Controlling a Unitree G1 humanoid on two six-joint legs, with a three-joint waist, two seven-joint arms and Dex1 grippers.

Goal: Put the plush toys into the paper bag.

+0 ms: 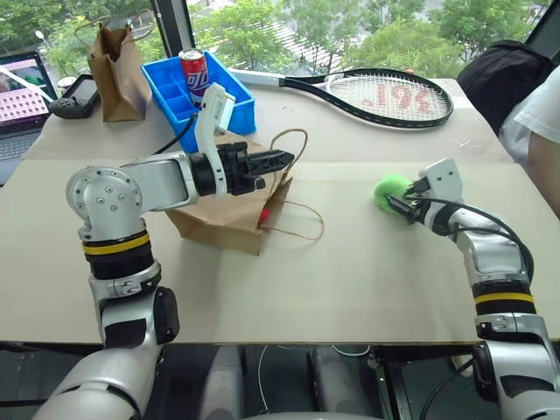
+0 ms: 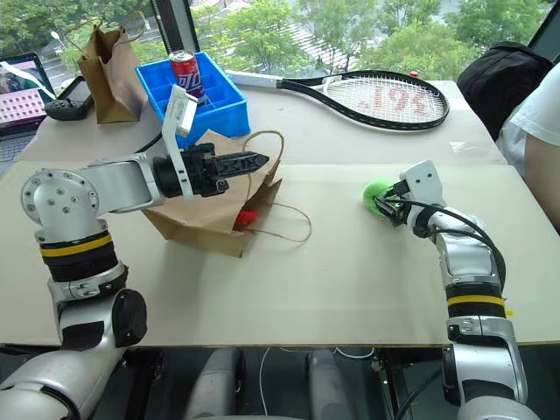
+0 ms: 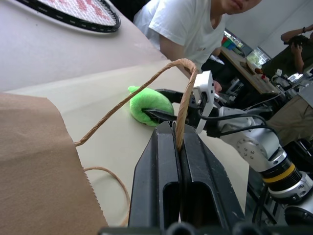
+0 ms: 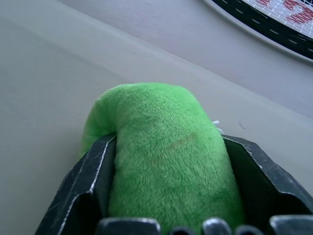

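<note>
The wide brown paper bag (image 1: 214, 219) lies on its side on the table, mouth toward the middle. My left gripper (image 1: 284, 160) hovers above the bag, shut on one cord handle (image 3: 183, 98) and holding that loop up. A small red plush toy (image 1: 264, 214) peeks out at the bag's mouth. Far to the right, the lime-green plush toy (image 1: 390, 191) rests on the table, and my right gripper (image 1: 391, 201) is closing on it. In the right wrist view the green plush (image 4: 166, 147) fills the gap between the fingers (image 4: 88, 181), touching both.
A tennis racket (image 1: 385, 96) lies across the far side of the table. A blue bin (image 1: 175, 92) with a soda can (image 1: 193, 74) stands behind the bag. A narrower crumpled bag (image 1: 118, 74), a black device (image 1: 77, 98) and a laptop (image 1: 22, 96) sit far left. A person (image 1: 542, 114) is at the right edge.
</note>
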